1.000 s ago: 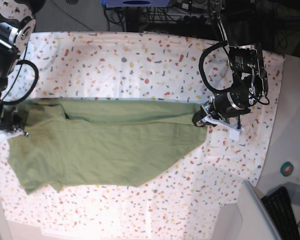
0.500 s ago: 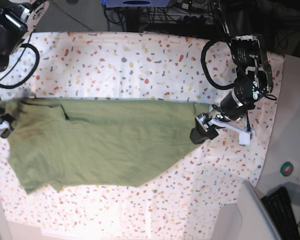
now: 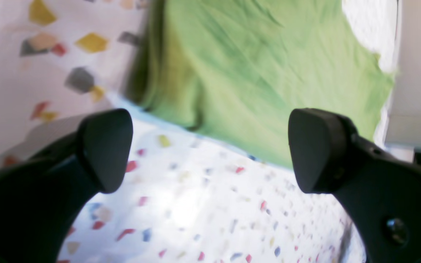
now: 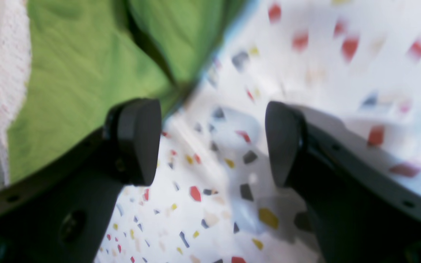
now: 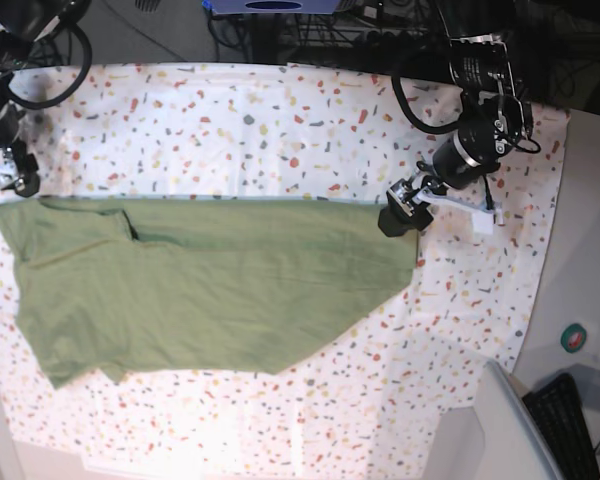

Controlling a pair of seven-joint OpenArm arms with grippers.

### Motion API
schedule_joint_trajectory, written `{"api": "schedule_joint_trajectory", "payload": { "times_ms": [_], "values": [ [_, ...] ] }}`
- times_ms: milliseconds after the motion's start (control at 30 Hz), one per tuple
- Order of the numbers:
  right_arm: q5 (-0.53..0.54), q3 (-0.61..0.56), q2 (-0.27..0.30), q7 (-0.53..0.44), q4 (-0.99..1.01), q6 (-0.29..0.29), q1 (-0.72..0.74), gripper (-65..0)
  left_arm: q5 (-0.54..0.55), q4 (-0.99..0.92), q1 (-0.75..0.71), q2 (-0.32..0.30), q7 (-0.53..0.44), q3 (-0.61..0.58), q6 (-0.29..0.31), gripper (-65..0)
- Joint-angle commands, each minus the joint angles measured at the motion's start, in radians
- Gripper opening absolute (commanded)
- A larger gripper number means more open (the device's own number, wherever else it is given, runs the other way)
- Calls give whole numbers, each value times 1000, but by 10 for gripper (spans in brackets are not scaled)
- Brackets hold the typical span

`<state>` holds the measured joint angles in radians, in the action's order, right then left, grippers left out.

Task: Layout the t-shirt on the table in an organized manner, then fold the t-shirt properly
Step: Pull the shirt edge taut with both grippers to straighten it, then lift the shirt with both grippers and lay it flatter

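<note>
The olive-green cotton t-shirt (image 5: 200, 285) lies spread flat across the middle of the white flecked table cover (image 5: 280, 110). Beside the shirt's upper right corner, the left gripper (image 5: 412, 205) stands wide apart, empty. Off the shirt's upper left corner, the right gripper (image 5: 15, 172) also gapes, holding nothing.

Count: one t-shirt (image 5: 200, 285), olive green, lying across the middle of one table (image 5: 280, 120). Two grippers of mine: my left gripper (image 5: 435, 205) at 3 o'clock of the shirt, my right gripper (image 5: 15, 175) at 9 o'clock. Each shows two dark fingers (image 3: 104, 149), four in total. One round green-red disc (image 5: 574, 338) at 4 o'clock.
</note>
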<state>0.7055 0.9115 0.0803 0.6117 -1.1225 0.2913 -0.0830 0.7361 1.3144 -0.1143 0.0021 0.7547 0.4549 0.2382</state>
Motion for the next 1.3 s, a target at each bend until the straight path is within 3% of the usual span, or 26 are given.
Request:
{"api": "schedule_joint_trajectory", "payload": {
  "times_ms": [0,400,600,700,833,900,1067,1267],
  "values": [
    [19,2,45,-23,19,13,27,-224,17,-16,24,-4,-5,0,11,0],
    [18,-2,146,-126,330,12,177,-230,9,-201,109,-4,-4,-6,11,0],
    [-51,-2,167,-128,394,12,239,-231,9,-235,115,-4,-4,-6,11,-344],
    [-116,-1,164,-129,394,12,257,-251,9,-235,115,-6,-4,-6,11,-472],
    [-132,2,164,-131,394,13,262,-476,9,-246,117,-7,-4,-6,11,-650],
    [-134,5,166,-132,394,13,262,-642,9,-249,123,-9,-4,-6,11,-650],
    [-129,5,172,-118,353,13,257,-650,17,-204,121,-11,6,-6,11,-650],
    [-136,1,163,46,115,10,194,-650,15,23,77,-11,105,-2,5,-650]
  ]
}}
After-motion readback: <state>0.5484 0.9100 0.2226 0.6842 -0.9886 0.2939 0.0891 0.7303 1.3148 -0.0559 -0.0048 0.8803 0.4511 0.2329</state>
